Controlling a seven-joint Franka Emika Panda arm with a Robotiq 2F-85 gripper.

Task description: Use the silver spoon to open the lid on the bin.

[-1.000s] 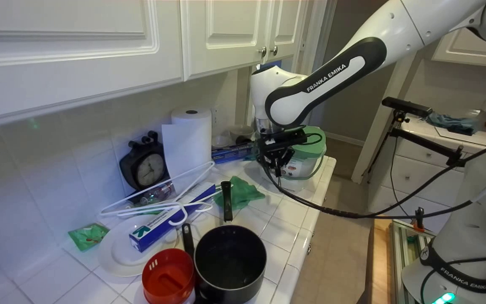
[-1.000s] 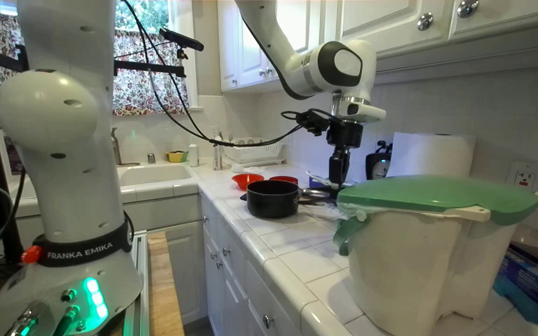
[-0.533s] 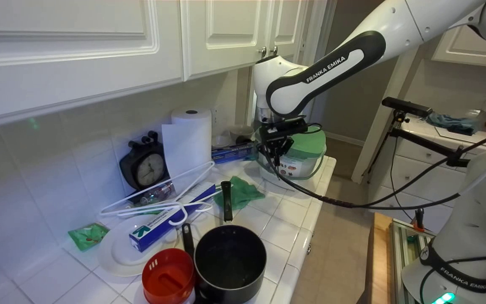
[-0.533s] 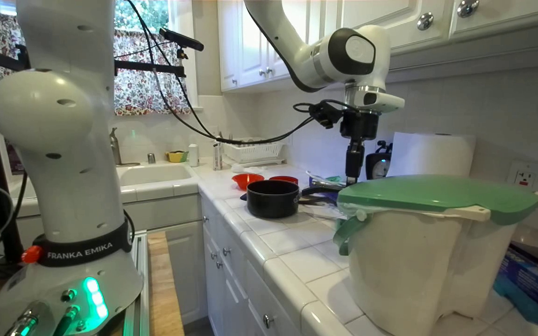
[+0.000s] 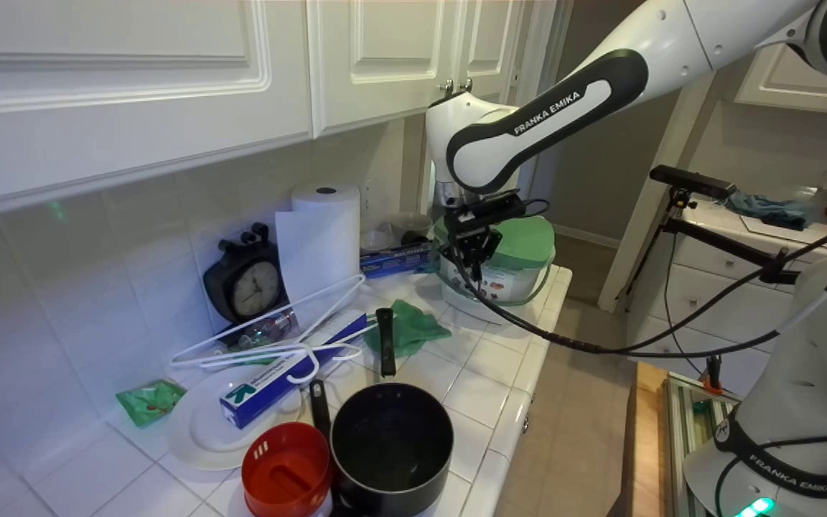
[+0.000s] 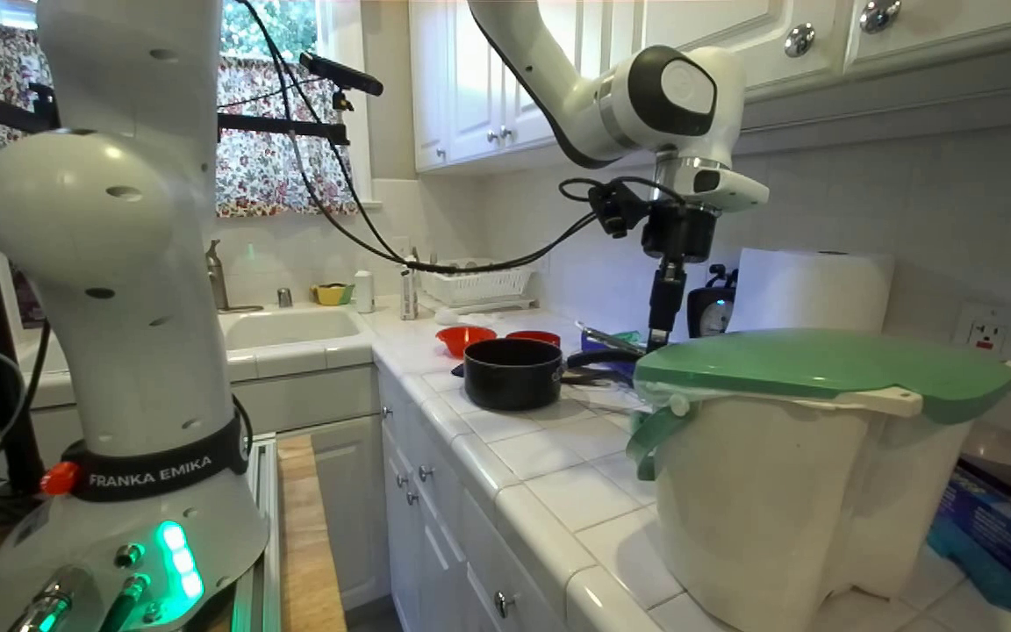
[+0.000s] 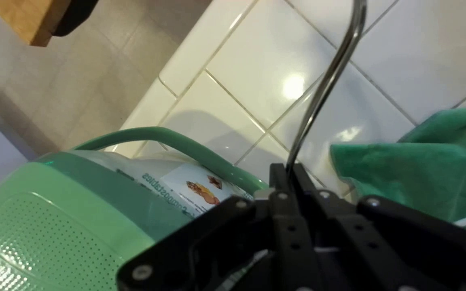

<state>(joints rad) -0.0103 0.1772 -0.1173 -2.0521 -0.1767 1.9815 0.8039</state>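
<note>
In the wrist view, see the gripper [image 7: 289, 171] at bottom center, with jaws pinched closely together on the silver spoon [image 7: 325, 95], sending the shaft up to the top edge, right of center, away from the lid [image 7: 57, 228] at lower left.

In an exterior view, find the gripper [image 5: 477, 277] just right of center, higher in the frame than a second ago, overlapping the bin [image 5: 510, 282], capped by the lid.

In an exterior view, note a shift rightward and up over that second, barely any over the latest half, ending just beside the left edge of the lid [image 6: 821, 364]; cannot tell about contact.

Judge the spoon as held and near the bin, with prying not yet begun. Probably needs turning next, to slip metal under the rim; beware of twisting in so thin a pinch.
</note>
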